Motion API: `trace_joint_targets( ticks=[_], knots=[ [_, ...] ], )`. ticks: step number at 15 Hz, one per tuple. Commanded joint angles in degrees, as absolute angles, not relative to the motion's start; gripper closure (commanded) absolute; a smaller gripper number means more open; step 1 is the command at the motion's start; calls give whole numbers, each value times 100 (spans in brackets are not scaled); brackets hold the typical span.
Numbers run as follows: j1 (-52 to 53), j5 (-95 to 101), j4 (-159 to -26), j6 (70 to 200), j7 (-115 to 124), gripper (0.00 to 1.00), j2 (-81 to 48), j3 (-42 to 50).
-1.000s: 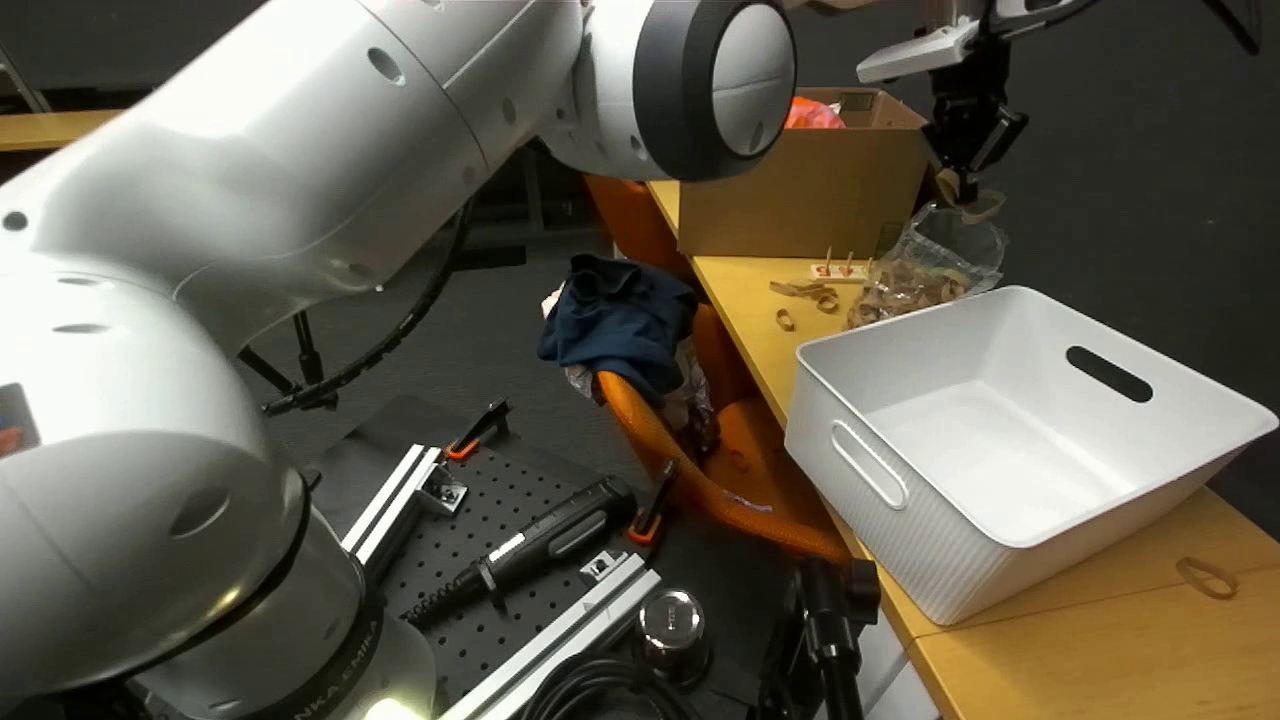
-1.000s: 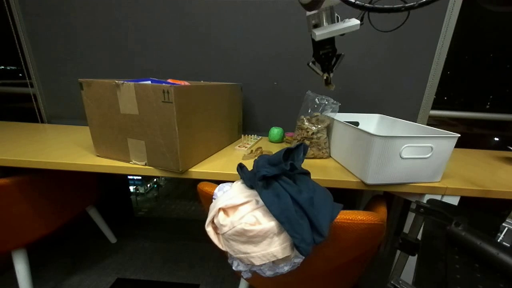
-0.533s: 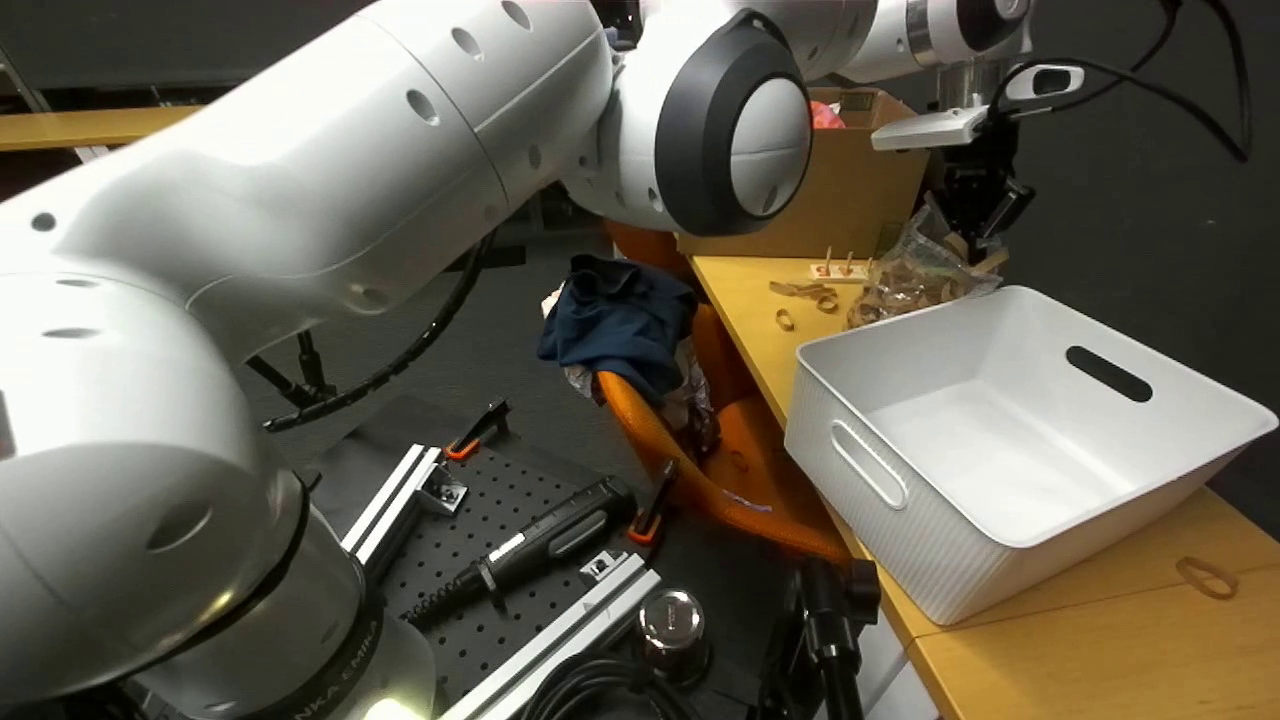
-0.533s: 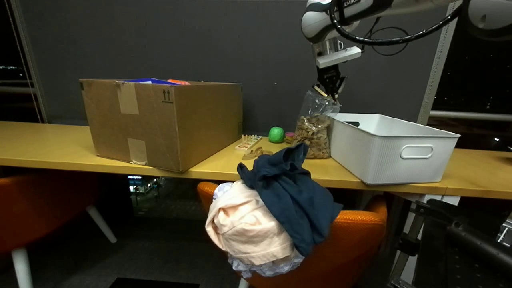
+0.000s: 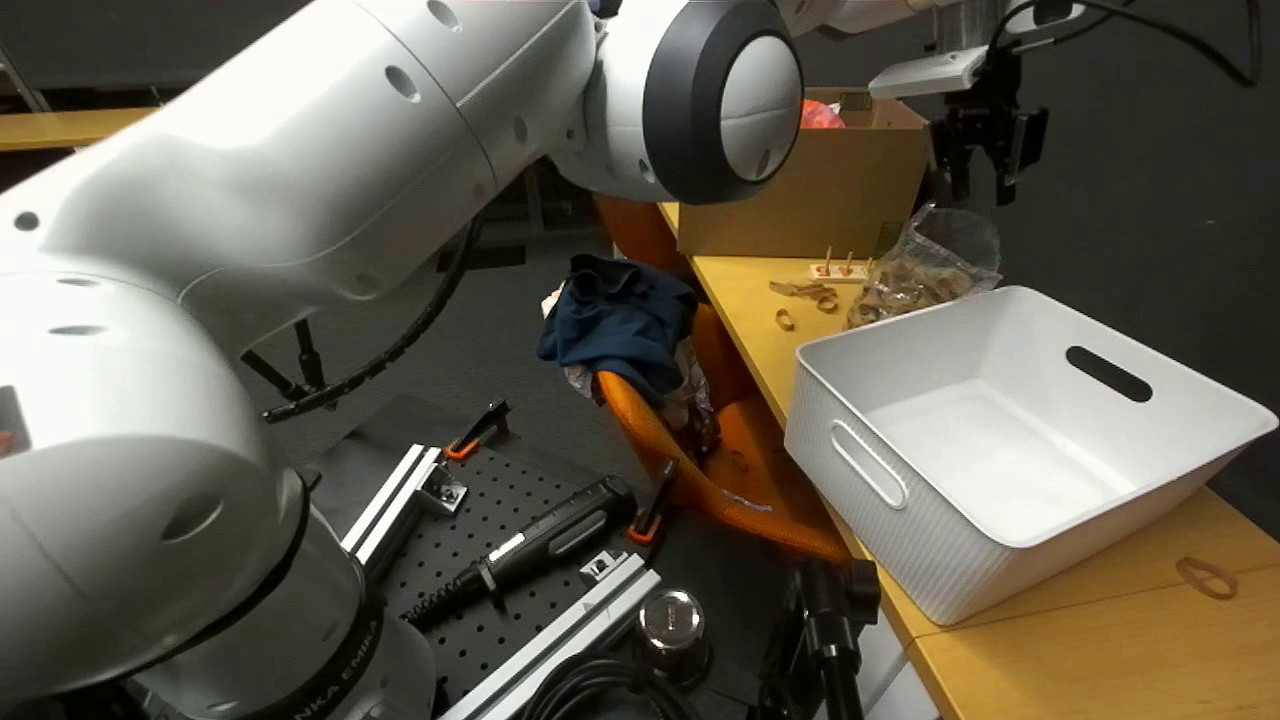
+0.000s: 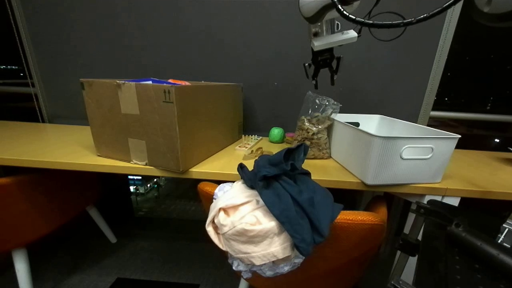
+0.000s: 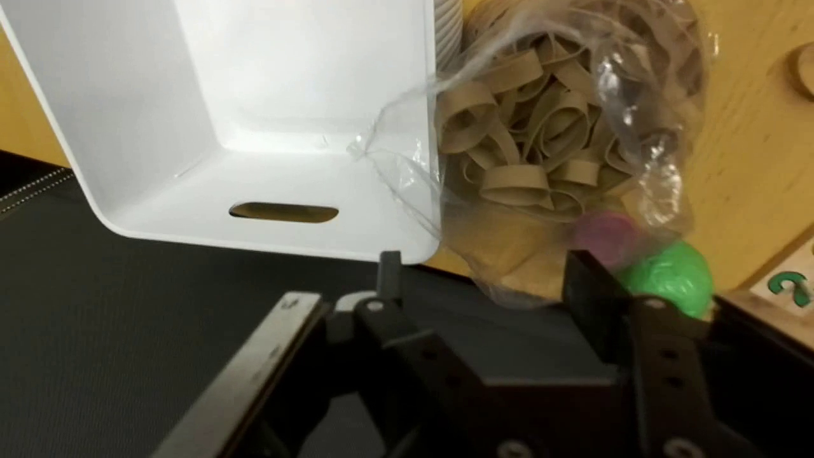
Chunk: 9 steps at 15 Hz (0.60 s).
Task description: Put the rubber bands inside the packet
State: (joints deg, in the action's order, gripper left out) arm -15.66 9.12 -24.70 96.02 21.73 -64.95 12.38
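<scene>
Rubber bands (image 7: 540, 130): flat tan loops | packet (image 6: 319, 105): clear, crinkled plastic

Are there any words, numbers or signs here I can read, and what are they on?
"NKA EMIKA": on the robot's base; the start doesn't show.
Two up arrows over a line: on the box.
A green mark, maybe "2": on the wooden board; I can't be sure.
Too small or blurred to read: red marks on that board, label on the black tool, any print on the shiny cylinder, a glowing sign.
</scene>
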Motion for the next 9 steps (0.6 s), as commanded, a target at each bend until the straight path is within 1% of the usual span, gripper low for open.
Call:
trace_joint_targets(
  ticks=[1,2,9],
  knots=[
    [-1348,902,-2440,9619,2159,2,-6088,1230],
    [-1256,893,-2413,9660,2099,0,-6010,1195],
    [-565,408,-2452,10073,1874,0,-5982,593]
  ],
)
